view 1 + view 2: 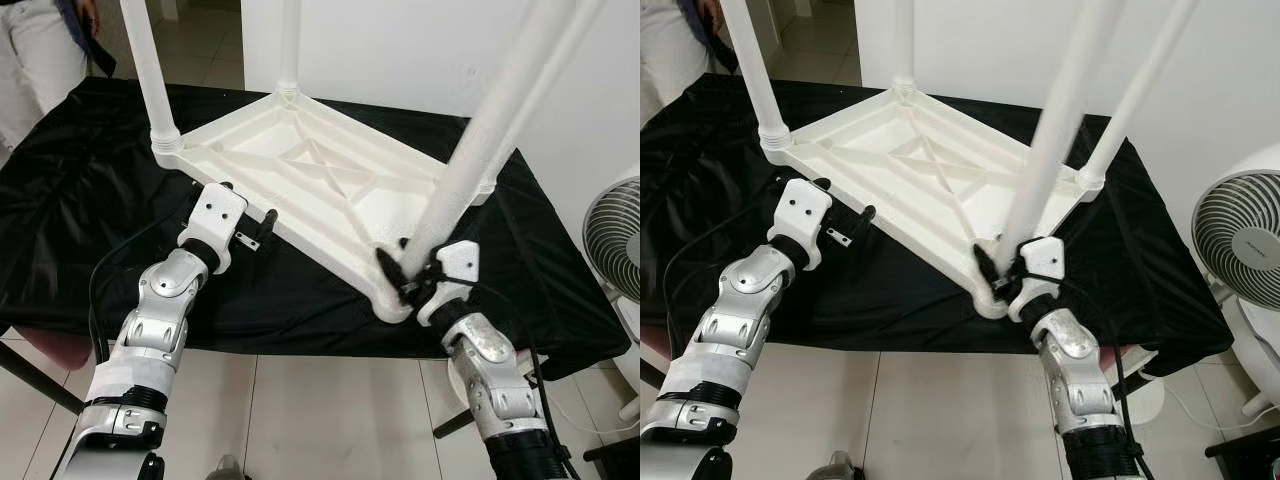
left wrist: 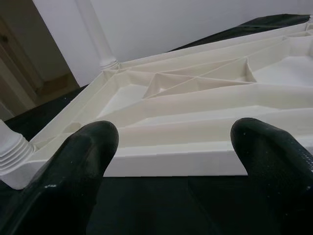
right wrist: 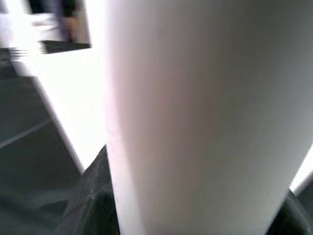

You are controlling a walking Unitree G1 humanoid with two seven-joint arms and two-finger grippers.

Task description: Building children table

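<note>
A white plastic tabletop (image 1: 320,180) lies upside down on a desk (image 1: 80,200) draped in black cloth, ribbed underside facing up. Legs stand at three corners: one at 10 o'clock (image 1: 150,70), one at 12 o'clock (image 1: 289,45), one at 2 o'clock behind the near leg, partly hidden.

The fourth leg (image 1: 480,140) rises from the corner at 5 o'clock, leaning up toward 1 o'clock, blurred. The right claw (image 1: 408,275) is clamped round its base, black fingers (image 1: 388,266) on either side of the white tube just above the corner socket. In the right wrist view the leg (image 3: 205,117) sits close before the lens, with dark finger edges at its foot.

The left claw (image 1: 262,222) sits at the tabletop's long near edge, toward 8 o'clock, pointing at the rim. Its fingers (image 2: 73,166) are spread wide, with nothing between them; in the left wrist view they sit just before the tabletop's side wall (image 2: 176,161). Whether they touch it I cannot tell.

A fan (image 1: 1240,240) stands off the desk at 3 o'clock. A person (image 1: 40,50) in pale trousers stands at 10 o'clock, beyond the desk's corner. Pale floor tiles (image 1: 300,410) show below the near edge.
</note>
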